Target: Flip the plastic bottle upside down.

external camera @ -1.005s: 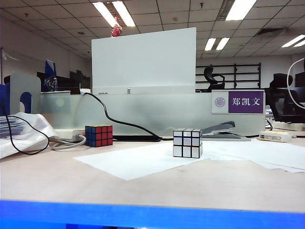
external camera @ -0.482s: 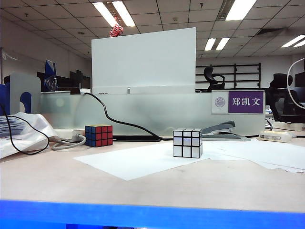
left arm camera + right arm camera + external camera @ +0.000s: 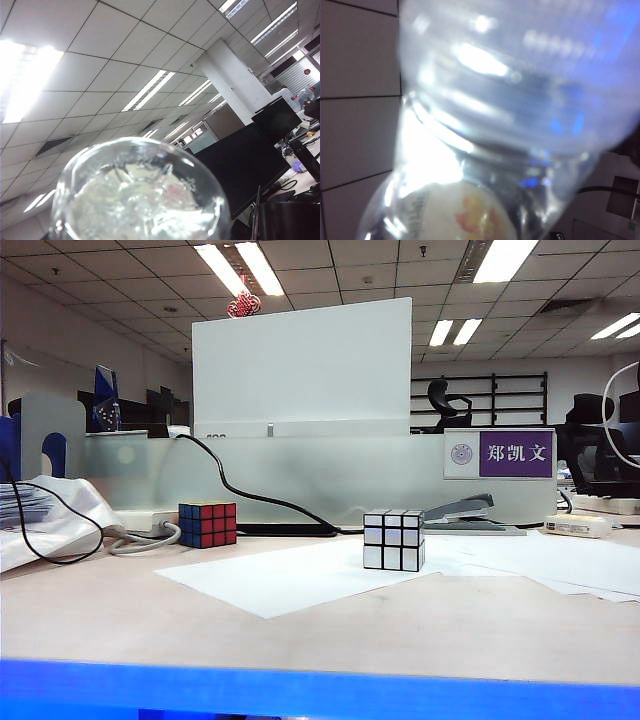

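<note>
Ceiling panels are filling the left wrist view; the plastic bottle [image 3: 140,192] is sitting right against both cameras, absent from the desk [image 3: 320,630]. Left gripper and right gripper: fingers unseen, cannot tell. Judging the bottle held still by both grippers; next, rotating toward 6 o'clock.

Exterior view: evenly bright, lit by ceiling fluorescent panels [image 3: 240,268]; sharp, soft shadow under the mirror cube [image 3: 393,540] on the worktop [image 3: 300,625]; blue band along the lower edge is out of focus. Left wrist view: ceiling panel [image 3: 22,80] blown out, plastic bottle [image 3: 140,195] too close, glary and soft. Right wrist view: bottle fills frame, heavily blurred, white backlit glare, blue reflections. Neither pincer visible.
</note>
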Controlling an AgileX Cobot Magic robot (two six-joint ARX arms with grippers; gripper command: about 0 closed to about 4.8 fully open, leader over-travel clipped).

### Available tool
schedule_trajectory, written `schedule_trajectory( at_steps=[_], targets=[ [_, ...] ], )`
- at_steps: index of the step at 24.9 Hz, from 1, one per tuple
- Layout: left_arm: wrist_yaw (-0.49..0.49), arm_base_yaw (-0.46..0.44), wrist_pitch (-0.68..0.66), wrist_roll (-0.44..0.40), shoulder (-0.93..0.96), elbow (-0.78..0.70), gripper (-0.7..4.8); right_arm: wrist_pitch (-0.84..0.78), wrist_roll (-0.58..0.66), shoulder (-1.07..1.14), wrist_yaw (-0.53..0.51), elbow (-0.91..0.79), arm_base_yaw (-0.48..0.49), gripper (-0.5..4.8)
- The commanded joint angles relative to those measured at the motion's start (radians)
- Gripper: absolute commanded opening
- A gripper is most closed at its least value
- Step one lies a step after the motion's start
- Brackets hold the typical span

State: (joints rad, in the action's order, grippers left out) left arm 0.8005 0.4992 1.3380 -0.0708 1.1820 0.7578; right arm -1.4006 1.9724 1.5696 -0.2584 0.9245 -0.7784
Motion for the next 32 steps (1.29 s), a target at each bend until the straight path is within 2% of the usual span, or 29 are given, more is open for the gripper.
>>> schedule_trajectory(
  at_steps=[1, 3, 6, 8, 12, 16, 20, 25, 32],
  targets=[
    [0.015, 0.002, -0.002, 0.000, -0.002, 0.003, 1.05, -0.016, 0.006, -0.005, -0.010, 0.003, -0.003, -0.03],
    [0.015, 0.002, -0.001, 0.000, -0.002, 0.003, 0.58, -0.016, 0.006, -0.005, -0.010, 0.003, -0.003, 0.02],
    [0.015, 0.002, 0.003, 0.000, -0.002, 0.003, -0.04, -0.015, -0.002, -0.005, -0.008, 0.003, -0.003, 1.09],
    [0.012, 0.002, 0.004, 0.000, -0.002, 0.003, -0.06, -0.015, -0.023, -0.005, -0.009, 0.003, -0.001, 1.56],
    [0.012, 0.002, -0.004, 0.000, -0.002, 0.003, -0.06, -0.015, -0.043, -0.005, -0.006, 0.003, 0.000, 2.06],
    [0.011, 0.001, -0.019, -0.010, -0.002, 0.003, -0.06, -0.016, -0.060, -0.005, -0.009, 0.003, 0.011, 3.55],
    [-0.011, -0.007, -0.027, -0.035, -0.002, 0.003, -0.06, -0.016, -0.062, -0.005, -0.038, 0.003, 0.036, 4.69],
    [-0.037, -0.016, -0.045, -0.064, -0.002, 0.003, -0.06, -0.016, -0.063, -0.014, -0.064, 0.003, 0.044, 4.79],
    [-0.113, -0.016, -0.087, -0.164, -0.002, 0.003, -0.06, -0.016, -0.096, -0.041, -0.105, 0.002, 0.078, 4.79]
  ],
)
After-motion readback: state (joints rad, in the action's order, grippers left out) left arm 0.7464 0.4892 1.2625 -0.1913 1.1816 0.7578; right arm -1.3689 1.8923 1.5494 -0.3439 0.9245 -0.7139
